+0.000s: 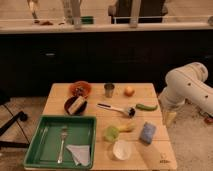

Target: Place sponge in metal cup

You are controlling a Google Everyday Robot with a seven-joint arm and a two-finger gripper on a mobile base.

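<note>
A blue sponge (147,132) lies on the wooden table (150,155) near its right front. A small metal cup (109,90) stands upright at the back middle of the table. My white arm (187,87) reaches in from the right, beyond the table's right edge. The gripper (169,117) hangs below the arm, just off the table's right edge. It is to the right of the sponge and a little behind it, not touching it, and far from the cup.
A green tray (35,150) at the front left holds a fork (63,140) and a napkin (80,154). Also on the table: an orange bowl (80,88), a dark bowl (75,105), an orange fruit (129,90), a green vegetable (146,106), a utensil (117,108), a green cup (111,133), a white cup (121,149).
</note>
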